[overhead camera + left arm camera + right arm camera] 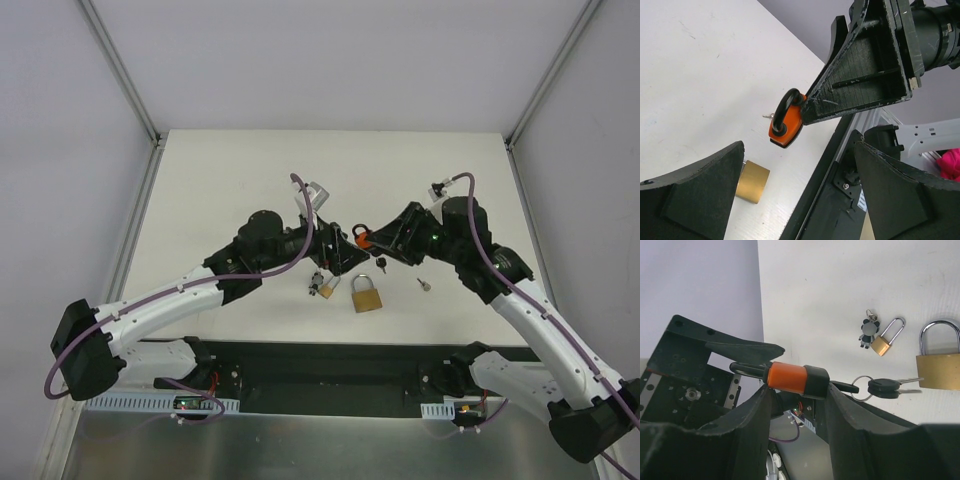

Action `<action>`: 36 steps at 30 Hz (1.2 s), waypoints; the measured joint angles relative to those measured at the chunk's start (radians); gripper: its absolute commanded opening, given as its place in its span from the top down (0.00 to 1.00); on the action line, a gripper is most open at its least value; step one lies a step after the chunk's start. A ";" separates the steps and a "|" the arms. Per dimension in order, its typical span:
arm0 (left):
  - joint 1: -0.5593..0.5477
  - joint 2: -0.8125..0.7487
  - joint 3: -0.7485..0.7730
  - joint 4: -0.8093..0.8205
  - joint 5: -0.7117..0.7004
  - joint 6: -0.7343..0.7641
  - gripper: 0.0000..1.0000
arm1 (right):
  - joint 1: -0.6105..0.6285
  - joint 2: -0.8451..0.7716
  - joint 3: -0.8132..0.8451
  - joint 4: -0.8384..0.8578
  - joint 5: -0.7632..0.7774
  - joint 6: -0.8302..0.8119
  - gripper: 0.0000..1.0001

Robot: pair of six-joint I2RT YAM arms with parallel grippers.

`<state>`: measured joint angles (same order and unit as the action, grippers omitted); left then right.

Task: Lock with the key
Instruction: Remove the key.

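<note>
A small orange padlock (788,378) with a black end cap and a black shackle is held above the table, my right gripper (796,390) shut on its body. A black-headed key (844,386) sticks out of the capped end, and a ring with a second black key (883,386) hangs from it. From above, the orange padlock (360,238) sits between the two arms. My left gripper (800,200) is open just below and beside the orange padlock (786,125) and does not touch it. Its fingers (695,200) hold nothing.
On the table below lie a large brass padlock (366,297), a small brass padlock (881,345) with a panda charm (869,333) and a small metal piece (425,284). The black base rail (330,365) runs along the near edge.
</note>
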<state>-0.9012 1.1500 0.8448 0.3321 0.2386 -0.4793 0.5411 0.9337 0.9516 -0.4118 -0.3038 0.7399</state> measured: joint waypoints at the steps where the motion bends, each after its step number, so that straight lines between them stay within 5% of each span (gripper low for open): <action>1: 0.000 0.005 0.000 0.007 0.007 0.000 0.12 | -0.002 -0.003 0.000 0.005 0.000 0.005 0.99; 16: 0.000 0.108 0.027 0.162 0.085 -0.009 0.41 | -0.003 -0.045 -0.014 0.115 -0.025 0.087 0.99; 20: 0.000 0.122 0.031 0.192 0.097 -0.009 0.61 | -0.003 -0.047 -0.021 0.136 -0.038 0.100 0.99; 23: 0.010 0.123 0.029 0.204 0.091 -0.007 0.97 | -0.005 -0.059 -0.029 0.156 -0.050 0.114 0.99; 28: 0.013 0.121 0.023 0.233 0.084 -0.011 1.00 | -0.010 -0.070 -0.048 0.191 -0.052 0.125 0.97; 31: 0.013 0.112 0.012 0.240 0.074 -0.012 1.00 | -0.010 -0.070 -0.050 0.196 -0.055 0.125 0.89; 32: 0.013 0.108 0.010 0.240 0.072 -0.012 1.00 | -0.010 -0.070 -0.050 0.198 -0.057 0.123 0.72; 36: 0.019 0.089 0.007 0.217 0.066 -0.019 1.00 | -0.010 -0.072 -0.048 0.196 -0.056 0.080 0.35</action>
<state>-0.8822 1.2392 0.8520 0.5491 0.3050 -0.4980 0.5312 0.8612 0.9031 -0.2153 -0.3603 0.8196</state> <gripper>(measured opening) 0.227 0.416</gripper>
